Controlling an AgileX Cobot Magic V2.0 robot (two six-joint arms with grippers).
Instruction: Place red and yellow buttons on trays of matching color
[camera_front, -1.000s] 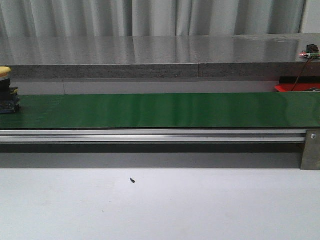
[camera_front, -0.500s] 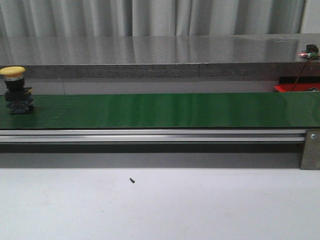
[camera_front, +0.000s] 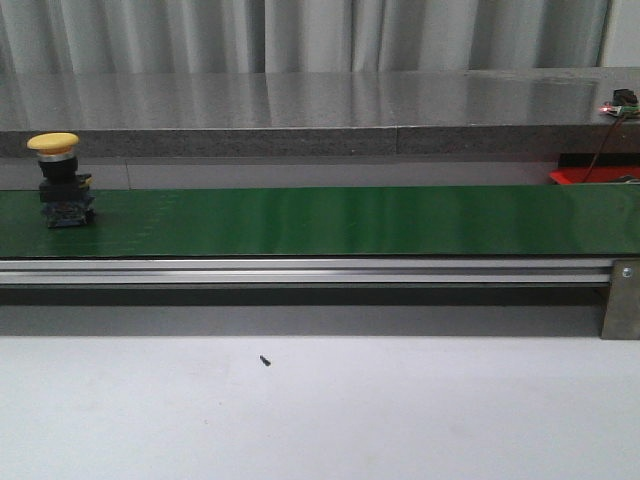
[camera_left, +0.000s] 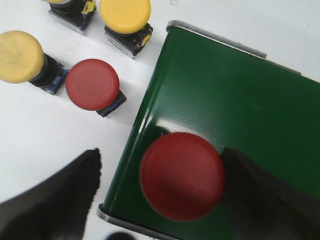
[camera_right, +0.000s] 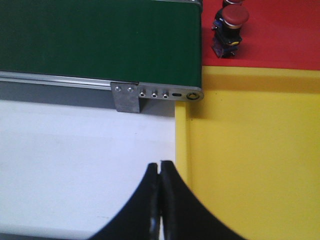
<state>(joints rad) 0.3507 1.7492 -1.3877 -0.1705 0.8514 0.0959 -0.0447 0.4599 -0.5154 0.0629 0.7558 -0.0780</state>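
Note:
A yellow button (camera_front: 58, 180) stands upright on the green belt (camera_front: 350, 220) at its far left in the front view. In the left wrist view my left gripper (camera_left: 160, 162) is open above the belt's end (camera_left: 235, 95). A red button (camera_left: 182, 176) sits on the belt between its fingers; one finger (camera_left: 245, 175) is at the cap's edge, the other (camera_left: 82, 172) stays well apart over the white table. My right gripper (camera_right: 160, 166) is shut and empty over the white table, beside the yellow tray (camera_right: 250, 160). Two red buttons stand on the red tray (camera_right: 285, 35).
Beside the belt's end, on the white table, wait a red button (camera_left: 93, 85) and yellow buttons (camera_left: 125, 17), (camera_left: 21, 56). A sliver of the red tray (camera_front: 590, 175) shows at the front view's right. A grey ledge (camera_front: 300, 110) runs behind the belt.
The yellow button has travelled rightward along the belt from the frame's left edge. Neither arm shows in the front view.

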